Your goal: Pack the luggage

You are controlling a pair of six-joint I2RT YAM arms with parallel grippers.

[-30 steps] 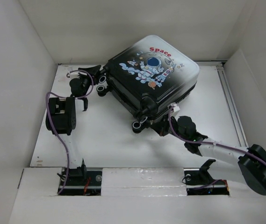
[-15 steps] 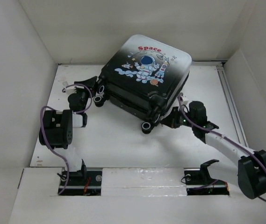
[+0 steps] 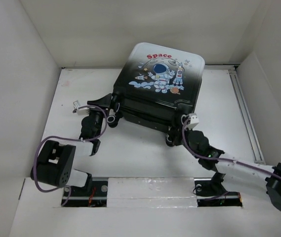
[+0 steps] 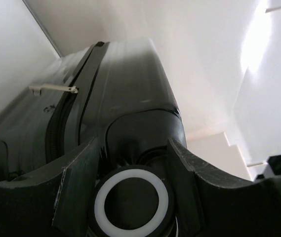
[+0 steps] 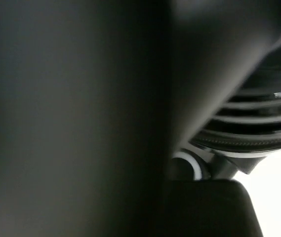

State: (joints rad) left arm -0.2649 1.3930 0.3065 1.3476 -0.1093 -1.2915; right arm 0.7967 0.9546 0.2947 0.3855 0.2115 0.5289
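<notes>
Luggage [image 3: 160, 94]: closed, astronaut side up, on my counter [image 3: 130, 153].
Left pincer [image 4: 133, 148]: pinching the luggage by one wheel [image 4: 130, 202].
Right pincer [image 3: 179, 130]: pressed together, at the near corner.

Word: "Space", in red letters with a capital S.
Stands on: the upper shell of the luggage [image 3: 150, 96], on its white part near the far edge, seen from the top camera.
Position: just above the astronaut print [image 3: 161, 69]; the word runs across the shell at a slight tilt.
Left wrist view: faint dark marks on the side of the luggage beside the zip, too blurred to tell whether they are letters.
Right wrist view: dark and blurred, nothing can be read.
Numbers, brands: none can be read in any view.
</notes>
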